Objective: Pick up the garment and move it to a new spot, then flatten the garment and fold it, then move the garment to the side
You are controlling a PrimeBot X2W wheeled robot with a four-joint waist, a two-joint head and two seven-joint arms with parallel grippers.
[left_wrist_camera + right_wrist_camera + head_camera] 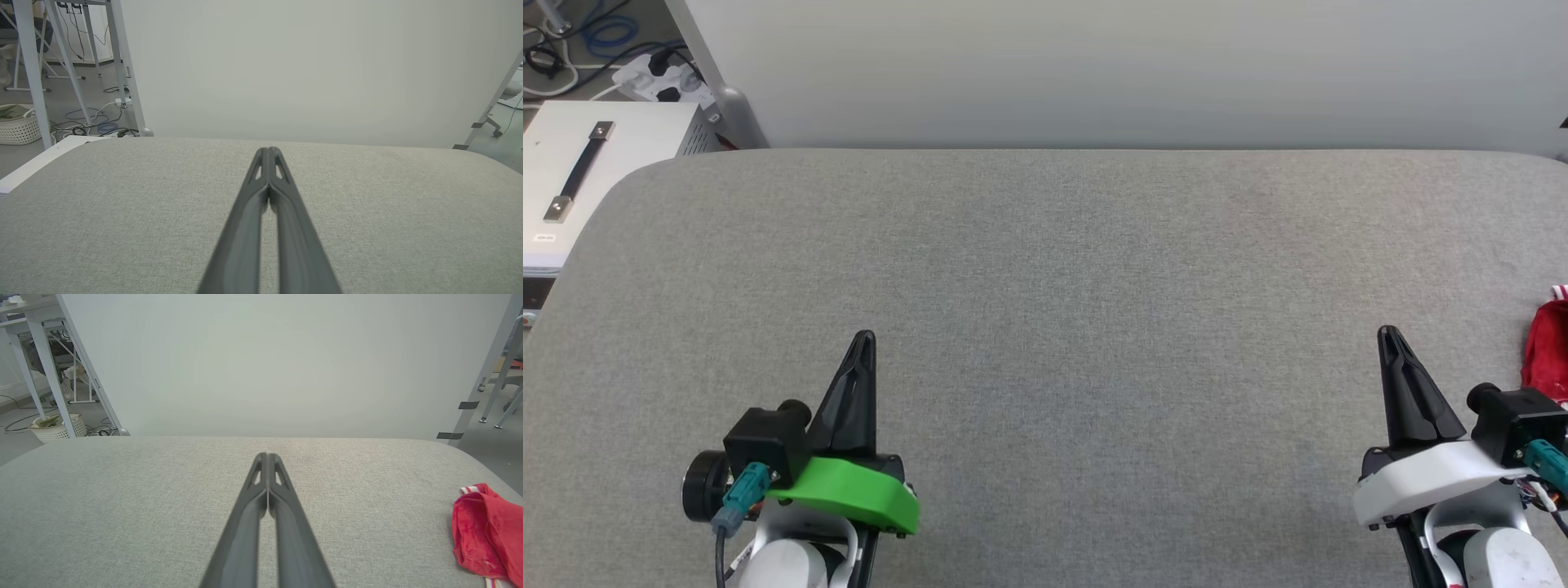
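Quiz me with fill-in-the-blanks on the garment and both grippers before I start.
The garment lies bunched near the ___ edge of the grey table.
The left gripper and right gripper both have their fingers pressed ___.
The garment is mostly ___ in colour.
Missing words: right; shut; red.

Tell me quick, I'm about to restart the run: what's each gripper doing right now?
Left gripper: shut, holding nothing.
Right gripper: shut, holding nothing; the garment lies apart, to its right.
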